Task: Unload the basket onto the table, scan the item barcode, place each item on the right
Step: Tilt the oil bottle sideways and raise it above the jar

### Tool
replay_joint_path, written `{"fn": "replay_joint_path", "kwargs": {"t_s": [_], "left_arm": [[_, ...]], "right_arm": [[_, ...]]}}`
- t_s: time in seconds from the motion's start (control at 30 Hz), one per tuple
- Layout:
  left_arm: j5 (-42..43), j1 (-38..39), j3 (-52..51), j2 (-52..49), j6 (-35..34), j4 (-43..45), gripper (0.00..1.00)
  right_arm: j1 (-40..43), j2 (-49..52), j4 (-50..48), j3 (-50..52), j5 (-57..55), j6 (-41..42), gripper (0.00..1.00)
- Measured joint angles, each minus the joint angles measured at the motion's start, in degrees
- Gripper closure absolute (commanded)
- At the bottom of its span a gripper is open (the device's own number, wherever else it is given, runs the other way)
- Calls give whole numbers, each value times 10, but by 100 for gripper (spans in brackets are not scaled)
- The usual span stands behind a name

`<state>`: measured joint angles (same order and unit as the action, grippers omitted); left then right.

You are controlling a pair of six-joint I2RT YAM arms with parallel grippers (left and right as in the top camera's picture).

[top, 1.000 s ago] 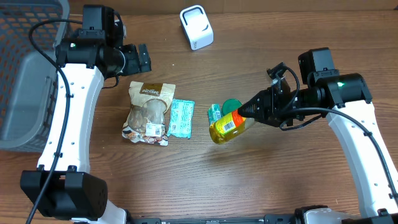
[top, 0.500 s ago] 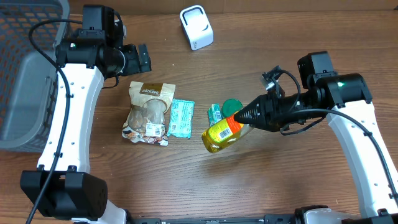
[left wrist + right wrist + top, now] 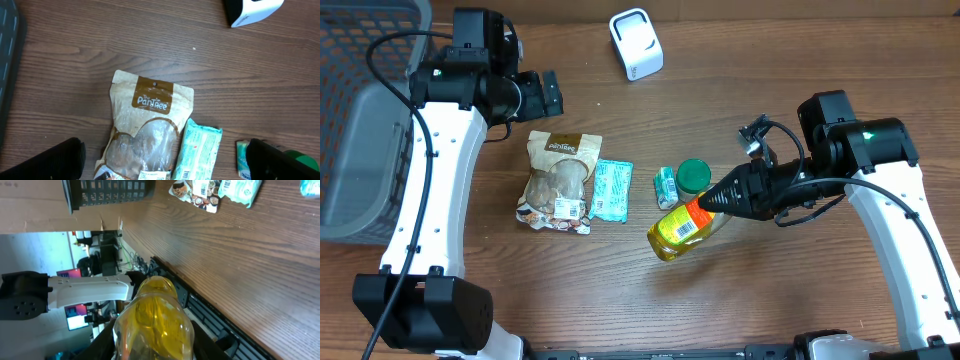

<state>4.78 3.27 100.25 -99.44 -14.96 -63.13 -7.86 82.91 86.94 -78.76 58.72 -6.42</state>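
At the far left, well behind the left end effector (image 3: 551,95), stands a grey plastic mesh basket (image 3: 360,110). That end effector is released, its fingers spread wide with nothing between them. It hangs over the wooden tabletop (image 3: 800,50). Just below it in the left wrist view lie a brown-and-clear snack pouch (image 3: 145,130) and, touching the pouch's edge, a pale teal wrapped packet (image 3: 198,150). Further right, close beside the right end effector (image 3: 710,203), sit a small teal packet (image 3: 665,186) and a round green cap-like tub (image 3: 694,175).

The right end effector is clenched on the neck end of the task's item, a clear yellow plastic bottle (image 3: 680,225). The bottle juts out ahead of the fingers, tilted, well above the tabletop. A white label panel faces upward, though its print is too small to read.

The white box-shaped scanner (image 3: 636,44) stands well away from this end effector, at the far edge of the tabletop.

The pick-up looks done. Carrying the bottle to the scanner and turning the label towards it appear to be what remains.
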Motion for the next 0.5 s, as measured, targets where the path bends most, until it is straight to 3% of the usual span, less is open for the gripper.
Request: {"fn": "replay_joint_path", "kwargs": {"t_s": [0.5], "left_arm": [[0,0,0,0,0,0,0]], "right_arm": [[0,0,-19,0,-3,-11,70]]}}
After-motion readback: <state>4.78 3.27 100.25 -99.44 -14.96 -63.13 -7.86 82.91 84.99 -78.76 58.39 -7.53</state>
